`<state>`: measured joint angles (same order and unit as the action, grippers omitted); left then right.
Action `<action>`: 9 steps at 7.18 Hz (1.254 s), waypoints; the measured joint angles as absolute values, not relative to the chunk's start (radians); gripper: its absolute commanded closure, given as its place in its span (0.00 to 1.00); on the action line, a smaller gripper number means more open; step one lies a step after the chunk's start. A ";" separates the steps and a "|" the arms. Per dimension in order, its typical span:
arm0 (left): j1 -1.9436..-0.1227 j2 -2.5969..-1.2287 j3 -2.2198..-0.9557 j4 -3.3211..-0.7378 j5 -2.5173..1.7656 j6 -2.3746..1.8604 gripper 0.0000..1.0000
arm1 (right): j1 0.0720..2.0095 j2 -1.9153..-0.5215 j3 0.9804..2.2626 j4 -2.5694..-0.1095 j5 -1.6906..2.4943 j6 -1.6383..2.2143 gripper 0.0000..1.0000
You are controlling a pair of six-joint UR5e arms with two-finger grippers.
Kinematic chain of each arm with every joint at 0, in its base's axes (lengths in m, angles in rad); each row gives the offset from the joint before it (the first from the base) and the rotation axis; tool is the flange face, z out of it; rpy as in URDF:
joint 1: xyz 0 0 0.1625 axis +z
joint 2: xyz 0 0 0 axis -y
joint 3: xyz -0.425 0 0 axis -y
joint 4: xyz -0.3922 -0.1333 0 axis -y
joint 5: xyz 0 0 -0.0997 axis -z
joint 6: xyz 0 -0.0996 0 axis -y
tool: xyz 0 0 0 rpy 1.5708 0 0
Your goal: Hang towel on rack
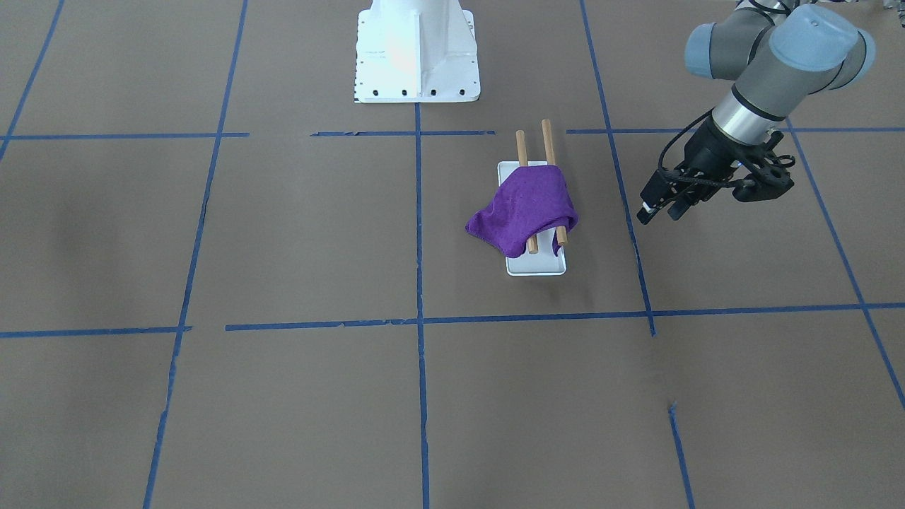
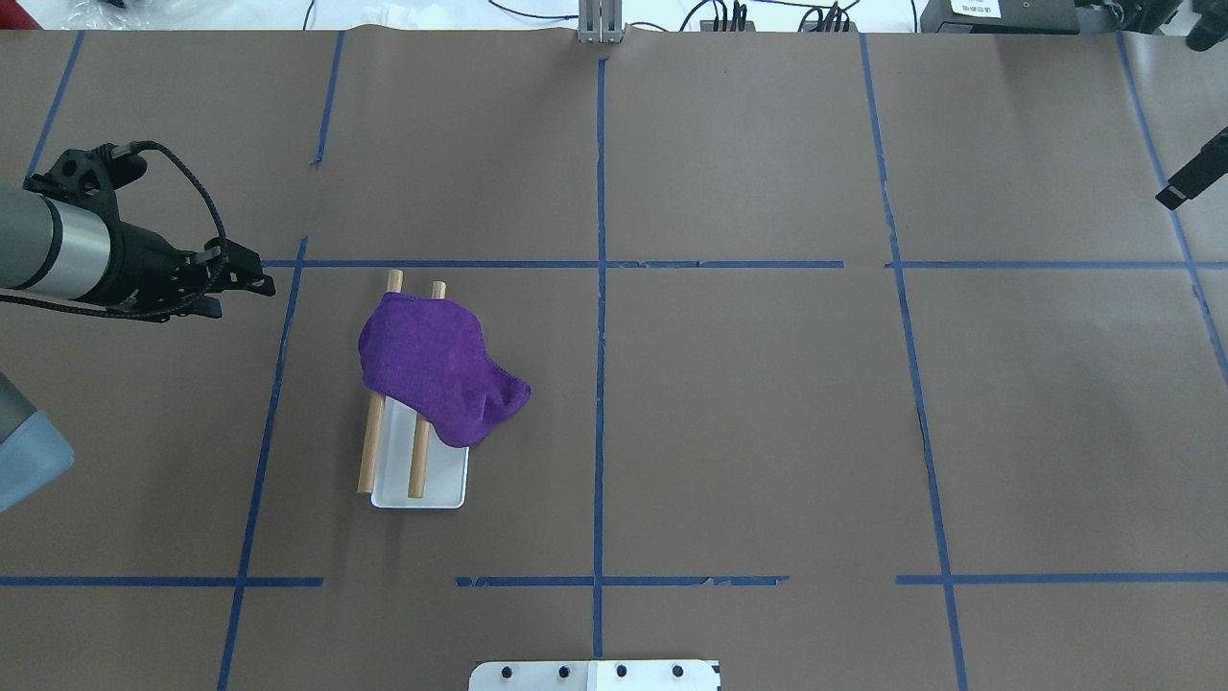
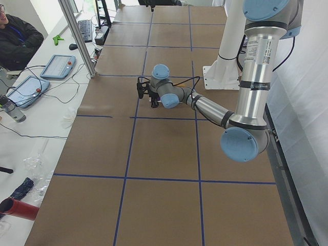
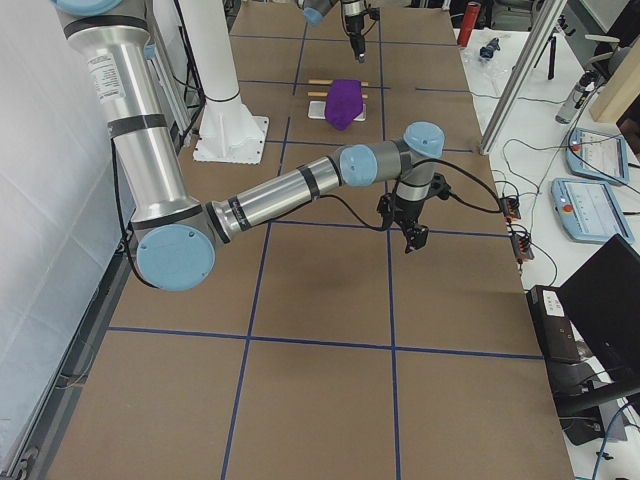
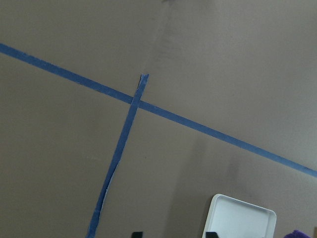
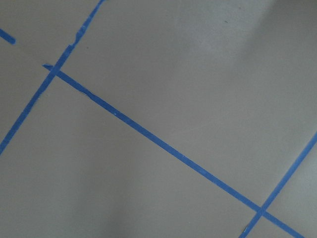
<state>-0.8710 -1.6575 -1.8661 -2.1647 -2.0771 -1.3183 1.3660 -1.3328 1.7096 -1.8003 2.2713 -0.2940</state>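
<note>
The purple towel (image 1: 527,208) lies bunched over the two wooden dowels (image 1: 546,141) of the rack, whose white base (image 1: 537,265) shows under it. One side of the towel hangs down past the base. In the overhead view the towel (image 2: 432,369) covers the far half of the rack (image 2: 441,485). My left gripper (image 1: 659,212) hovers open and empty beside the rack, apart from it, and also shows in the overhead view (image 2: 251,285). The left wrist view shows the base's corner (image 5: 240,220). My right gripper (image 4: 415,238) is far off near the table's far edge; I cannot tell if it is open or shut.
The white robot pedestal (image 1: 417,53) stands behind the rack. Blue tape lines (image 2: 601,288) grid the brown table. A metal post (image 3: 77,36) and a desk with tablets (image 3: 56,66) sit past the far edge, with a person (image 3: 15,41) there.
</note>
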 measured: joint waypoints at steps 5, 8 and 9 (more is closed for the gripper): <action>-1.121 -1.512 -1.852 -2.025 -2.089 -0.506 0.00 | 1.579 -1.556 1.645 -1.795 2.311 -0.318 0.00; -1.382 -1.482 -1.735 -1.856 -2.283 -0.069 0.00 | 1.593 -1.591 1.665 -1.749 2.325 -0.218 0.00; -1.421 -1.463 -1.710 -1.795 -2.341 -0.034 0.00 | 1.593 -1.602 1.667 -1.701 2.326 -0.171 0.00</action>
<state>-1.4214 -1.4635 -1.7103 -1.7949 -2.3413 -0.0338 1.5926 -1.6020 1.6667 -1.7009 2.3256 -0.1707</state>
